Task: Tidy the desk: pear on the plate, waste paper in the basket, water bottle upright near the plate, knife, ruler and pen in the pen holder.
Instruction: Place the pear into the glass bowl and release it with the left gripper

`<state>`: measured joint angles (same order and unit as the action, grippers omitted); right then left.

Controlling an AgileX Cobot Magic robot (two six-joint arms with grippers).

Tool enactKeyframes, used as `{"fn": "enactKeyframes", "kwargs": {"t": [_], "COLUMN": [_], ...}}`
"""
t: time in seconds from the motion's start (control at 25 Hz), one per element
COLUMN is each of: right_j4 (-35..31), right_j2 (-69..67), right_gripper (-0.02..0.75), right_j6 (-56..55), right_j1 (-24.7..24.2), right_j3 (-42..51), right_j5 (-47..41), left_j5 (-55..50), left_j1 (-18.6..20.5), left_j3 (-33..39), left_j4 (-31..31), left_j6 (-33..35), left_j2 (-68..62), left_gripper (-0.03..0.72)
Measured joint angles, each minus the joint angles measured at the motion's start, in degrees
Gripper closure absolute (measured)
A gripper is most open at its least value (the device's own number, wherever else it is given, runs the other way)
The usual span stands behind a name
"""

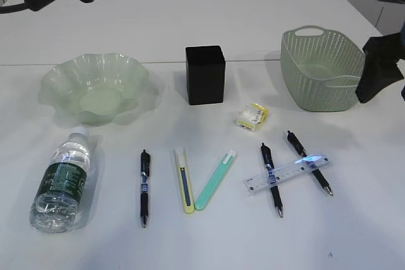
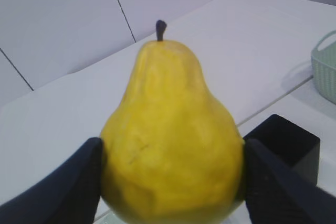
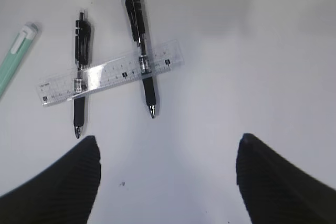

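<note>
While our left gripper clamps the pear upright at far left, the plate lies below, nearer us.

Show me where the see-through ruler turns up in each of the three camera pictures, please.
Exterior view: the ruler lies lower right on the table, slanting across two black pens.
Left wrist view: not in it; the pear held in the left gripper fills the picture.
Right wrist view: the ruler lies upper left, above the open right gripper.
Shared landmark: the two black pens under the ruler, seen in the exterior and right wrist views.
</note>
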<state>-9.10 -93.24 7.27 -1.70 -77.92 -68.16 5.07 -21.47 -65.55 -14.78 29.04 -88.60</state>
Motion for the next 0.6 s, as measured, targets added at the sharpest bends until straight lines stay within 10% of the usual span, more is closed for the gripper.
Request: {"fn": "enactKeyframes", "kwargs": {"t": [0.6], "right_j4": [0.00], "right_j2": [6.25], "right_gripper": [0.143], "right_j6": [-0.25], "right_j1": [0.10], "right_j3": [4.66], "right_j5": [1.19], "left_j5": [14.01], "left_j1": [2.98], "left_j3": [0.00], "left_j4": [-2.47], "left_j6": [0.00], "left_j2": [-9.72], "left_gripper": [0.173]}}
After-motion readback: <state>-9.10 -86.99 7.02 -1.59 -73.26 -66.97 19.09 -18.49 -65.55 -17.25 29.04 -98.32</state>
